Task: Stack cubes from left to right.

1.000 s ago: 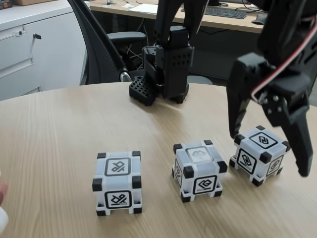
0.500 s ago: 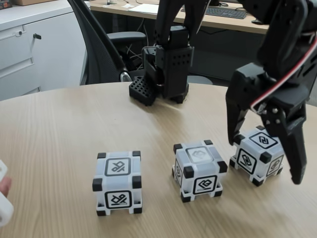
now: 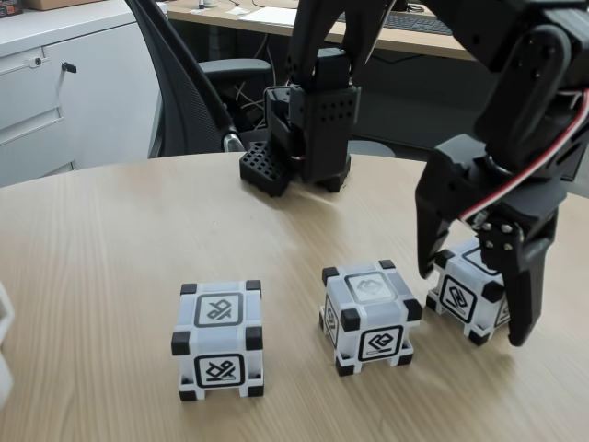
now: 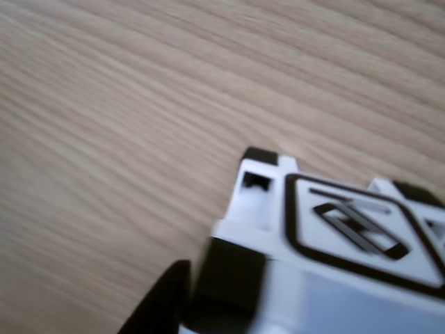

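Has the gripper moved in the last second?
Yes. In the fixed view the gripper has come down and shifted slightly left, its open fingers now straddling the right cube, which sits where it was on the table.

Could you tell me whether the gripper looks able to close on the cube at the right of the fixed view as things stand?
Probably yes. The gripper is open, with one of its fingers on either side of the right-hand cube; nothing lies between them, and the middle cube stands apart.
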Robot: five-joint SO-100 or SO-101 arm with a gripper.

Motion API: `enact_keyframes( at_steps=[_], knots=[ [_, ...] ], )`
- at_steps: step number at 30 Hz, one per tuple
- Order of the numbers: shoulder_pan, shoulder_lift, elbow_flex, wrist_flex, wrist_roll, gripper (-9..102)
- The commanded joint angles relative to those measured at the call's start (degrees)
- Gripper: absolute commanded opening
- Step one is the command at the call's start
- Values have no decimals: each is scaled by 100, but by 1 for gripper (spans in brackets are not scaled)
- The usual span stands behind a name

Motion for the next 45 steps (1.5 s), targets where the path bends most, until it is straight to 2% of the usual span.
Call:
enact_keyframes(
  at_steps=[1,8,19,39,45],
  knots=[
    [-35,44,-132,53,-123,21],
    [-35,44,-132,44,-185,3],
    [-35,255,-193,44,44,1],
    [88,2373,-448,123,624,0],
    [826,3015,-448,149,650,0]
  ],
)
